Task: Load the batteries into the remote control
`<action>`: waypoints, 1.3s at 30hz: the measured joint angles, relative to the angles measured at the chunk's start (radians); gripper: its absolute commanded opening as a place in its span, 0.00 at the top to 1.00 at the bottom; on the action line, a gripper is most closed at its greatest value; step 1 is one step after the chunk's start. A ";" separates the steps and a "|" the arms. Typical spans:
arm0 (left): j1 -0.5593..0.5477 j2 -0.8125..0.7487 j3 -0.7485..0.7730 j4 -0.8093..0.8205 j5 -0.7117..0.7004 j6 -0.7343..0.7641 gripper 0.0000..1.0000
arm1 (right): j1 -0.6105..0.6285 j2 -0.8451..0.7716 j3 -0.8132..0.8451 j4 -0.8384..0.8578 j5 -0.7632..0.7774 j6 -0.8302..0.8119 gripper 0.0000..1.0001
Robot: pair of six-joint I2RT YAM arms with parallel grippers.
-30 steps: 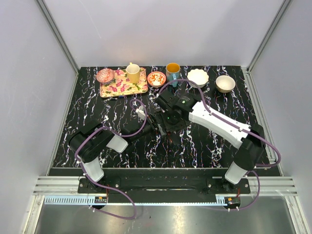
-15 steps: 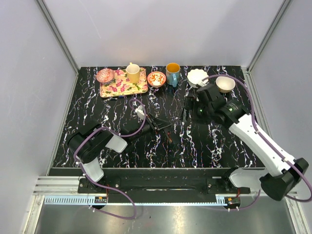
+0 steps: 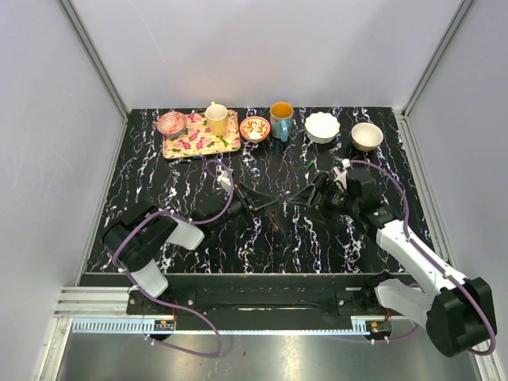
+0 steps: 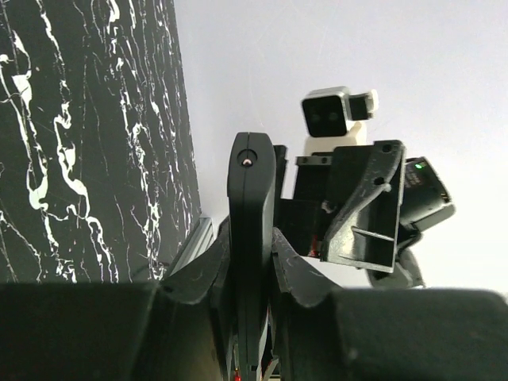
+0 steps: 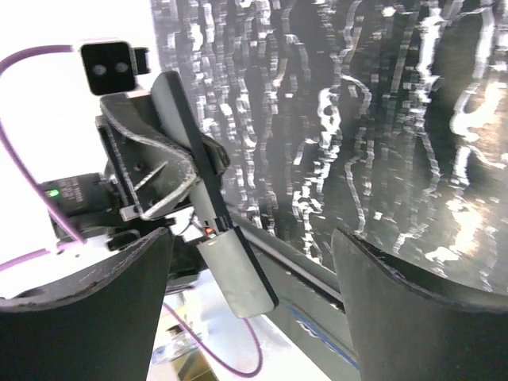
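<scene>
Above table (image 3: 159,230) centre, mid-air | remote control (image 4: 251,198): clamped edge-on in left gripper (image 4: 251,258) | right gripper (image 5: 250,246): jaws wide, empty, facing it nearby | handling, judged: light, rigid, smooth plastic, probably slippery | hold: long edges, mid-body

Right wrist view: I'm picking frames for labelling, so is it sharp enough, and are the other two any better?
Right wrist view: table veins smear into streaks, upper left blown out, remote control readable. Left wrist view: remote crisp against the bright wall, foreground dark. Top view: evenly lit, sharp, though the remote barely stands out from the table.
</scene>
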 measured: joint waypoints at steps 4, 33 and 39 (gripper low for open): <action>0.002 -0.016 0.000 0.000 0.000 0.000 1.00 | -0.016 0.006 -0.120 0.263 -0.113 0.128 0.17; 0.005 -0.062 0.000 0.000 0.001 0.001 1.00 | -0.018 0.093 -0.257 0.647 -0.401 0.223 0.36; 0.005 -0.062 0.000 0.000 0.001 0.001 1.00 | -0.018 0.119 -0.257 0.645 -0.403 0.219 0.40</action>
